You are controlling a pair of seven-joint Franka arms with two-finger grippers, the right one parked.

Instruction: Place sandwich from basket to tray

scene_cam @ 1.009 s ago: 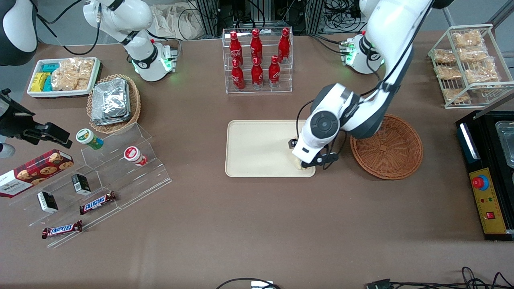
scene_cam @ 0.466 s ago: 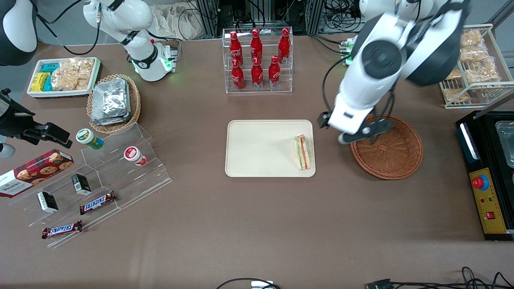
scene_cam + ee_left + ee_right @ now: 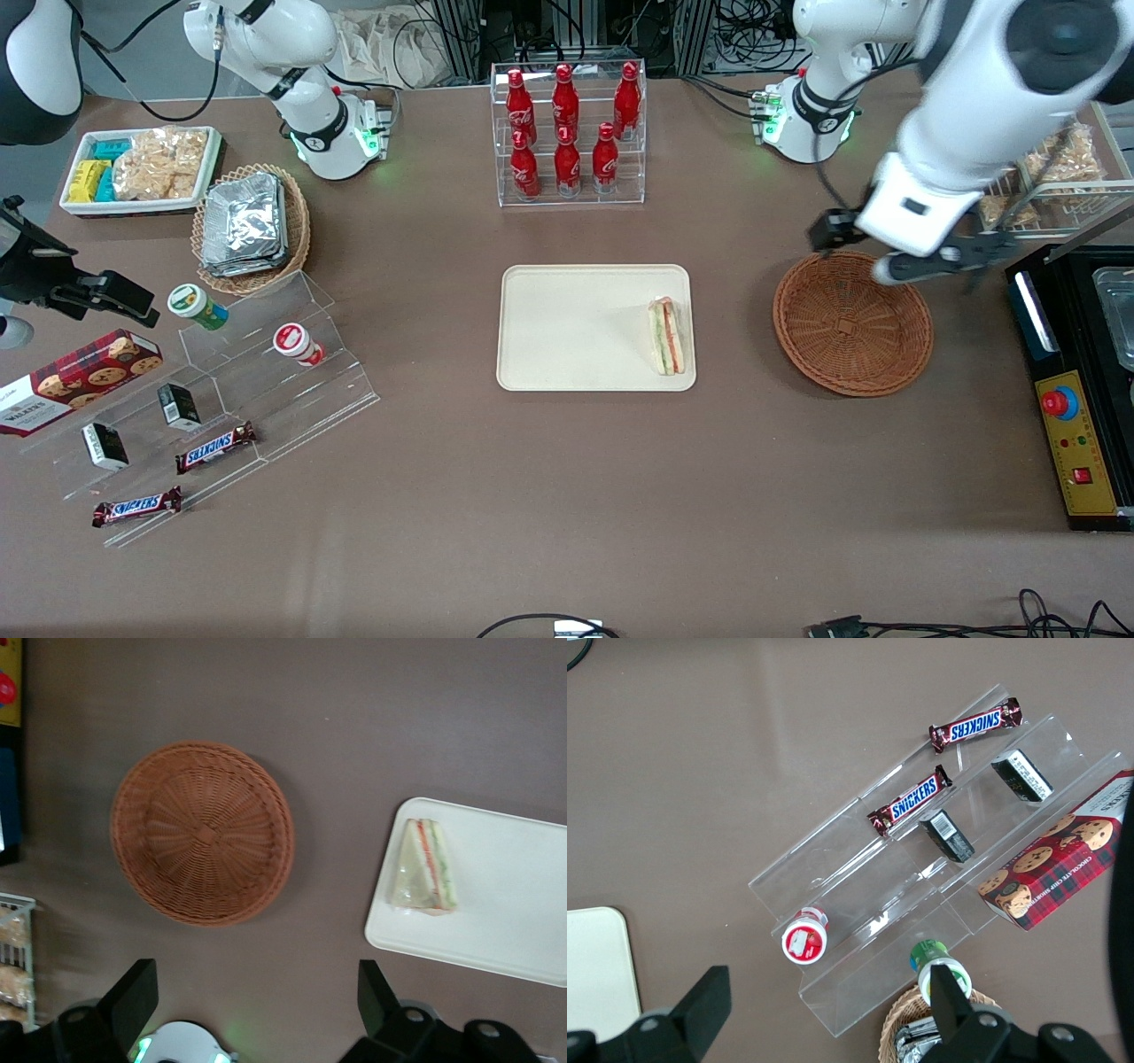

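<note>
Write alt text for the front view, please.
A wrapped sandwich lies on the cream tray, at its end nearest the empty wicker basket. The left arm's open gripper hangs above the basket's rim.

Just beside the claw [image 3: 926, 266], toward the working arm's end of the tabletop [image 3: 567, 496], stand a wire rack of snack bags [image 3: 1036, 133] and a black control box [image 3: 1076, 416]. Red bottles [image 3: 567, 124] and Snickers bars [image 3: 217, 447] lie well apart, toward the parked arm's end.
</note>
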